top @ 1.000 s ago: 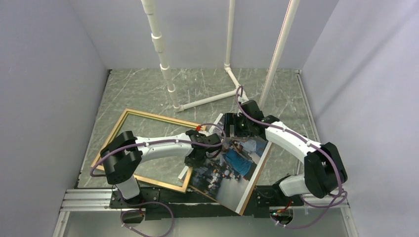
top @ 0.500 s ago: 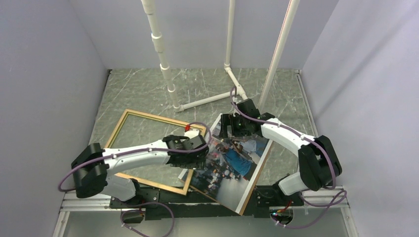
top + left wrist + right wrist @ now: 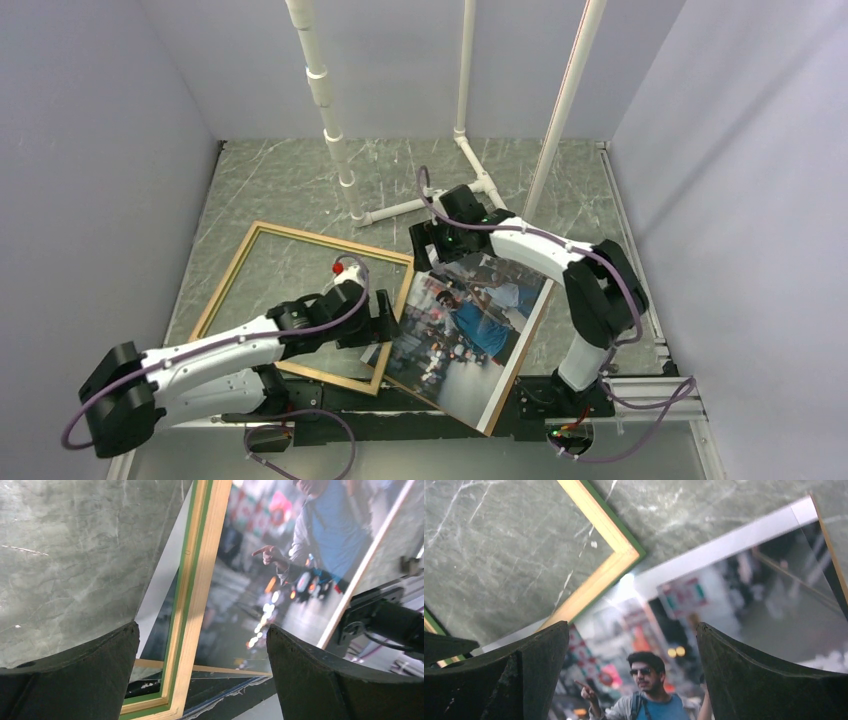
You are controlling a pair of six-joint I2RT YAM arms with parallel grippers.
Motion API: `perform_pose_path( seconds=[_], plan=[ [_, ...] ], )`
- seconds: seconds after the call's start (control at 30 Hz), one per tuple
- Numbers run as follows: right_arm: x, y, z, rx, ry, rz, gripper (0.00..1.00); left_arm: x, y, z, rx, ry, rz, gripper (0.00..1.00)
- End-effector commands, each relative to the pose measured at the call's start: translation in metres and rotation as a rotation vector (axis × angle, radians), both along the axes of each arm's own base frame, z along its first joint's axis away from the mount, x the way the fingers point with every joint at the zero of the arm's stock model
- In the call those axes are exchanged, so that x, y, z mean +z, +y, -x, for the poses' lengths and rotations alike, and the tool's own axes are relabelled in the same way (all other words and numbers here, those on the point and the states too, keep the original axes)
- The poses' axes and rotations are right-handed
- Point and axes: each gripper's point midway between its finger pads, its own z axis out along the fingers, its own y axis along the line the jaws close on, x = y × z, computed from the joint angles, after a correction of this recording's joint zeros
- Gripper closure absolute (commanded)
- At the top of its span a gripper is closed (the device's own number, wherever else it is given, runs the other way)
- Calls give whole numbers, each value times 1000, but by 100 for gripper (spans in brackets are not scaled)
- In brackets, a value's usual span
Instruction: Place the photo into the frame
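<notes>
The frame lies flat on the green marble table, light wood face up, with green showing on its rail. The photo, a street scene with a man in a blue shirt, lies face up to its right. Its white left edge reaches under the frame's right rail. A thin tan edge runs along the photo's right side. My left gripper hovers open above that rail and the photo, holding nothing. Over the photo's far left corner, by the frame's corner, my right gripper hangs open and empty.
White PVC pipes rise at the back, with a pipe foot lying on the table just behind the right gripper. Grey walls close in on both sides. An aluminium rail and the arm bases line the near edge.
My left gripper has opened and risen a little, staying over the frame's rail and the photo's edge. The right gripper has moved left and farther back, to the photo's far corner.
</notes>
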Motion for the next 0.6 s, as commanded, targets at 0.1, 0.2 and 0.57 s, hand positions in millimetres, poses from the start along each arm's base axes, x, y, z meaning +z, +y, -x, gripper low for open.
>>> perform_pose_path(
  seconds=[0.1,0.2,0.57],
  plan=[
    [2,44,-29,140,-101,47,0,38,5,-9,89,-91,233,1],
    [-6,56,-37,161,-106,67,0,46,17,-8,121,-119,239,1],
    [-36,77,-32,200,-73,97,3,45,40,-6,180,-121,176,1]
  ],
)
